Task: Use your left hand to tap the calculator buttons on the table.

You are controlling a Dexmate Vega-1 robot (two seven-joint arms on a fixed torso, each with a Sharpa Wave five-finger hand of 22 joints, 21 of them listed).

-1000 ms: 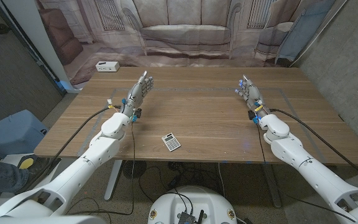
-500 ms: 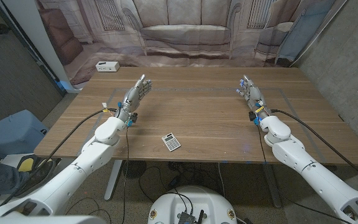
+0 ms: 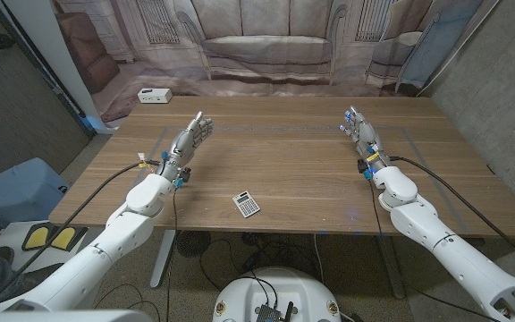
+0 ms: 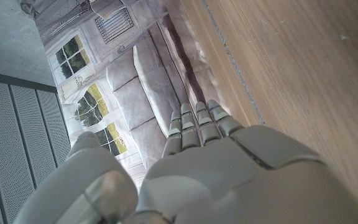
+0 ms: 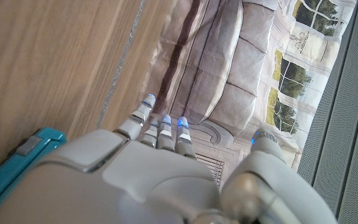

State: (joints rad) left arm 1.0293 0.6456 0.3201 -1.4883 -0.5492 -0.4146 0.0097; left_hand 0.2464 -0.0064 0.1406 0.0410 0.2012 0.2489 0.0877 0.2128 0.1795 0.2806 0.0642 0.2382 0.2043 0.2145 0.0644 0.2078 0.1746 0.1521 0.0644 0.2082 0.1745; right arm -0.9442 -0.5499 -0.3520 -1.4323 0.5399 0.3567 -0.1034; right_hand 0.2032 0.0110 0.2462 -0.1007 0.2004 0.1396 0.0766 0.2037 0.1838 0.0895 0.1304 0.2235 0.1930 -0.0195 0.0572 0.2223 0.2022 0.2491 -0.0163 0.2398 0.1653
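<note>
One calculator [image 3: 246, 204] lies face up on the wooden worktop [image 3: 302, 152], close to the near edge and a little to the robot's left of the middle, turned at a slant to that edge; its keys are too small to count. Two robot hands are over the worktop, one at each side, and neither touches the calculator. The left hand [image 3: 189, 140] stands near the left edge, farther back than the calculator and well apart from it, fingers stretched out together toward the far side and holding nothing; in the left wrist view its palm [image 4: 229, 168] shows with the fingers straight, side by side, and the thumb off to one side against the backdrop. The right hand [image 3: 359, 131] stands near the right side of the worktop, also well apart from the calculator, fingers extended and holding nothing; in the right wrist view [image 5: 148, 162] the fingers point along the wood with blue lights at their tips, and one teal object [image 5: 11, 163] shows beside it at the edge of the picture, too cut off to identify. One small white box [image 3: 154, 95] sits at the far left corner of the worktop. Behind the worktop hangs one printed backdrop [image 3: 266, 40] showing a sofa and windows.
</note>
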